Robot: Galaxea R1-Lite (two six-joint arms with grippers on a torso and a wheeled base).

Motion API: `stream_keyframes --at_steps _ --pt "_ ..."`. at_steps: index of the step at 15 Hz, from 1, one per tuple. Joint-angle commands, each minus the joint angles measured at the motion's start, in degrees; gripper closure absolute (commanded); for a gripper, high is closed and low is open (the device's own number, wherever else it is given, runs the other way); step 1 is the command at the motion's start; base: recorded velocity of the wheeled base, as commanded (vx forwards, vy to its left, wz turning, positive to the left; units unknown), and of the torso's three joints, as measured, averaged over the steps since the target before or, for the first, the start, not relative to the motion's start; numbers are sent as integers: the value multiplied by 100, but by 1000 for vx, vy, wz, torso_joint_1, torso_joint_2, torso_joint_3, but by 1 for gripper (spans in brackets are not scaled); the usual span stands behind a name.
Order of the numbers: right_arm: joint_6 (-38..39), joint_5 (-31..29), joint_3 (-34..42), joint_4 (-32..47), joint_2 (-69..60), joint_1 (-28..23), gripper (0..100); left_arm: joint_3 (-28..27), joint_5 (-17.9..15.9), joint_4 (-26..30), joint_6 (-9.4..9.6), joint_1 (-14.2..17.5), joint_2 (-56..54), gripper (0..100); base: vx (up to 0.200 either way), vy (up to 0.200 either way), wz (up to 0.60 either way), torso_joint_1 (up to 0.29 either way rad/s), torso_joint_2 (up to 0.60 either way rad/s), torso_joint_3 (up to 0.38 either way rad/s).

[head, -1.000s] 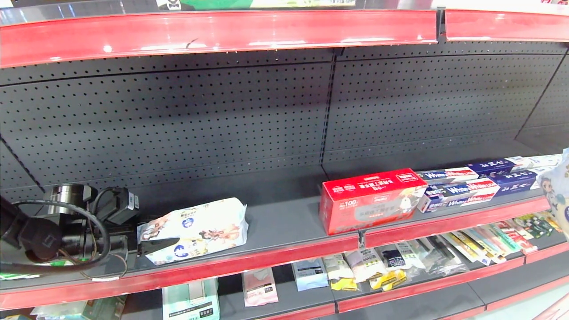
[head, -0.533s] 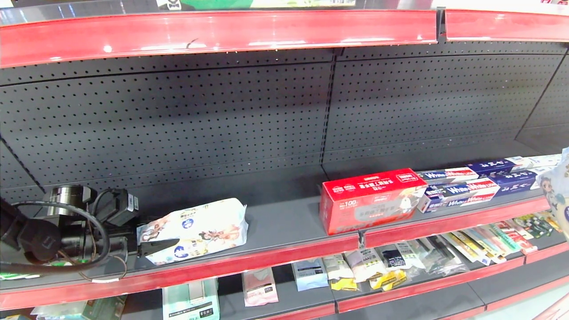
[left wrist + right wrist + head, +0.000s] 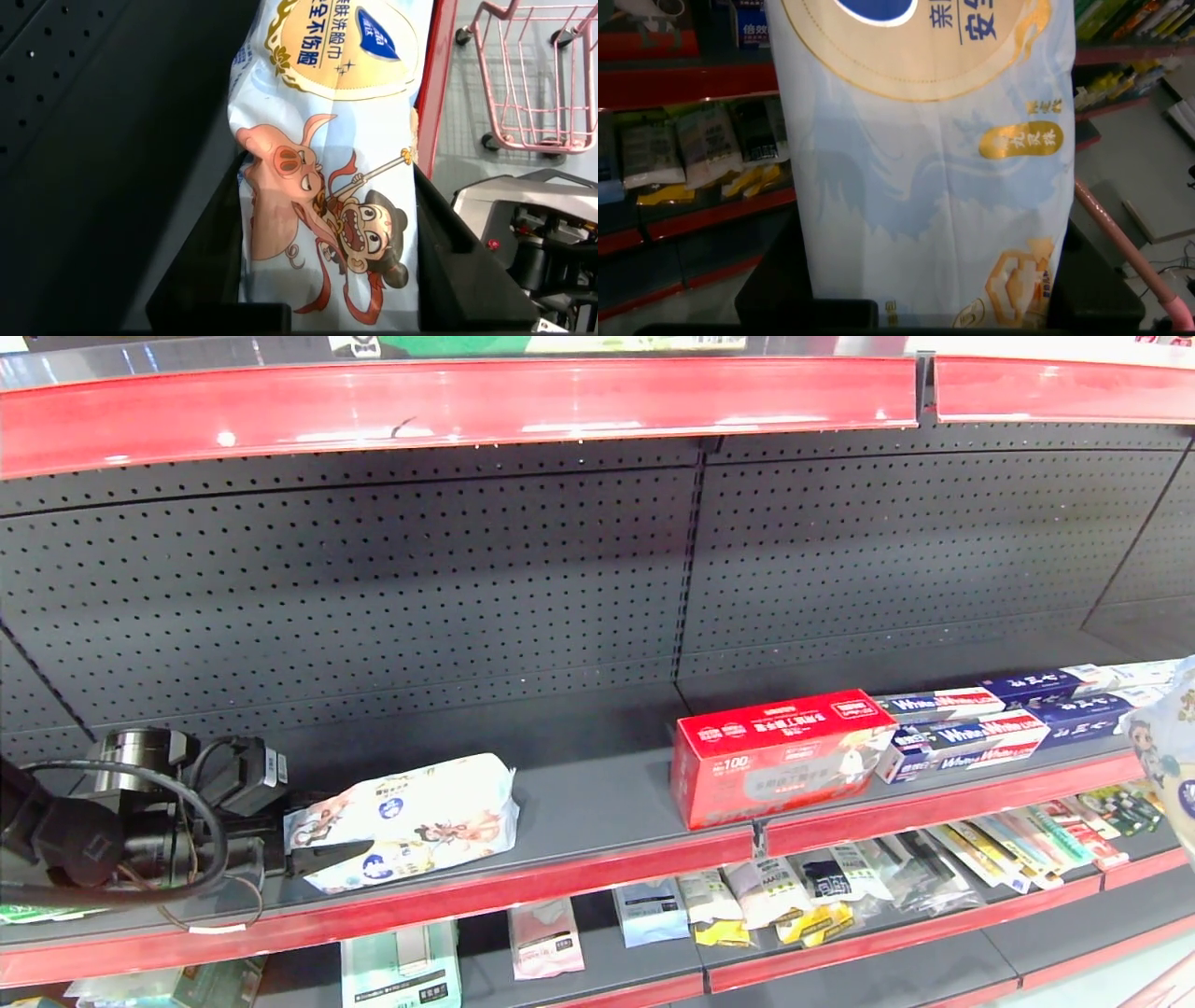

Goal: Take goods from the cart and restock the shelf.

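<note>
- Our left claw (image 3: 322, 831) is closed on a wet-wipes pack (image 3: 411, 817). Its 2 black fingers (image 3: 201, 266) press against either side of the pack.
- That pack lies flat on the grey shelf (image 3: 597, 803), at its left end and close to the red front lip.
- In the left wrist view we see the same pack (image 3: 327, 187) with its cartoon print, between the fingers. The pink cart (image 3: 537, 75) stands on the floor beyond the shelf's edge.
- Our right claw (image 3: 924, 289) grips a second wipes pack (image 3: 924, 159) and holds it upright in the air, off the shelf.
- In the head view this second pack (image 3: 1172, 747) shows at the far right edge, in front of the shelf's right end.
- A red box (image 3: 780, 756) sits near the middle of the shelf, well apart from the first pack. Toothpaste boxes (image 3: 971, 733) lie just to its right.
- Small packets (image 3: 794, 896) lie on the shelf below.
</note>
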Motion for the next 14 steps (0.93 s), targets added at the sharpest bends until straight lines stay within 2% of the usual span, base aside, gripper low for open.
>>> stream_keyframes --at_steps 1,14 --pt "-1 10 33 -4 -9 1 100 4 0 8 13 0 23 100 0 0 0 0 0 0" --pt "-10 -51 51 -4 35 -8 100 -14 -132 17 13 -202 49 100 0 0 0 0 0 0"
